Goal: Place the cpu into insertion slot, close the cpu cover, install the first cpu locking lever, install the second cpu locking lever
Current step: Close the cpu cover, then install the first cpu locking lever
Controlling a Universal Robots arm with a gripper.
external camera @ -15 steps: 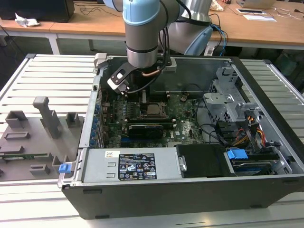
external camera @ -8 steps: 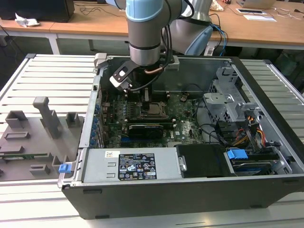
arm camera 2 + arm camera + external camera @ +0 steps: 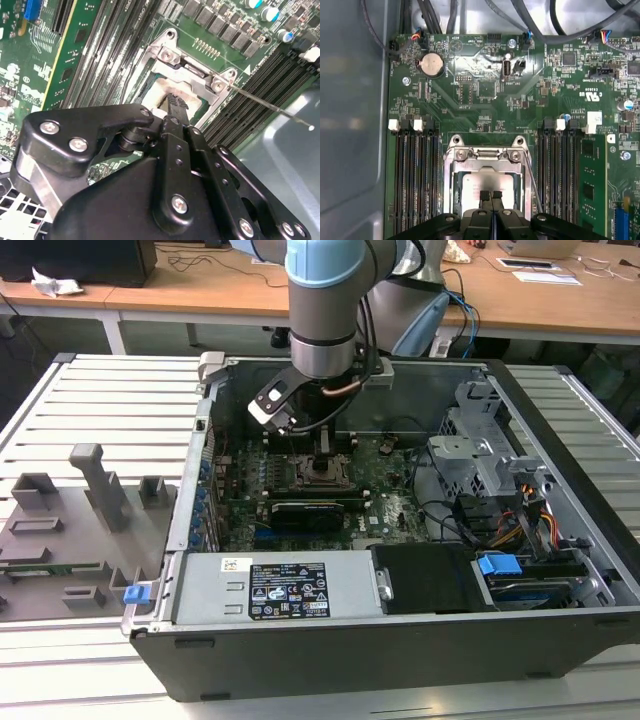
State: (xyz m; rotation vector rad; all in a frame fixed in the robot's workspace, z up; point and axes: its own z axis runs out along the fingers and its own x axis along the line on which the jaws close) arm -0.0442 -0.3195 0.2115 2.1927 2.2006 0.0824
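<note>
The cpu, a pale silvery square, lies in the insertion slot on the green board. The cpu cover, a silvery frame, lies down around it with the chip's face showing through its opening. My gripper is shut with its tips together just over the chip's face; I cannot tell if they touch it. In the second wrist view the gripper stands over the cpu and cover. A thin wire lever sticks out from the socket's corner over the memory slots. In the exterior view the gripper hangs over the slot.
Black memory slots flank the socket on both sides. A long black card lies just in front of it. The case holds a power supply, a drive cage and cables. A grey fixture plate sits outside on the exterior view's left.
</note>
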